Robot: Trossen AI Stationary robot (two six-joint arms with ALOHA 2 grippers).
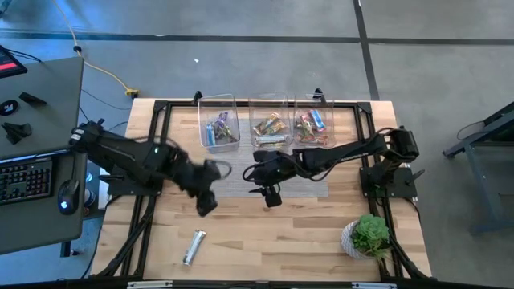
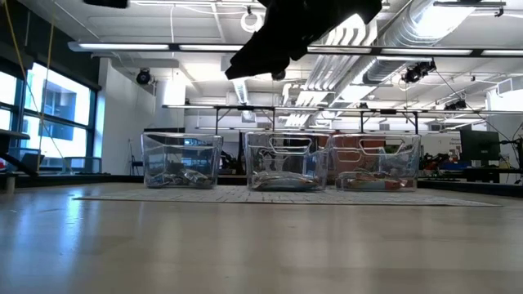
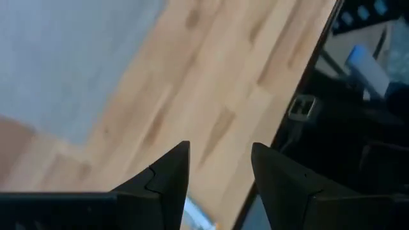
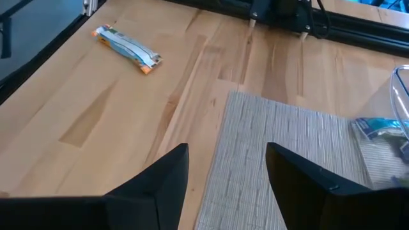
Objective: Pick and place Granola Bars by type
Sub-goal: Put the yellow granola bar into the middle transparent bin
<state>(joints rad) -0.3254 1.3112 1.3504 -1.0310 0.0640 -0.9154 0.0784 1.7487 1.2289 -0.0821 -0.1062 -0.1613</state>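
One silver-white granola bar (image 1: 193, 246) lies flat on the bare wood near the table's front left; the right wrist view shows the same bar (image 4: 126, 48). More bars lie in three clear bins (image 1: 218, 103) at the far edge: purple ones (image 1: 220, 131), orange-gold ones (image 1: 269, 127), red-green and blue ones (image 1: 310, 123). My left gripper (image 1: 207, 201) hangs open above the table, on the far side of the loose bar, whose end (image 3: 199, 220) shows below its fingers (image 3: 174, 182). My right gripper (image 4: 227, 172) is open over the grey mat's near edge (image 1: 271, 195).
A grey mat (image 4: 281, 147) lies in front of the bins. A green potted plant (image 1: 368, 235) stands at the front right. A black frame (image 1: 161, 108) runs round the table. Bare wood (image 1: 273, 241) stretches between the bar and the plant.
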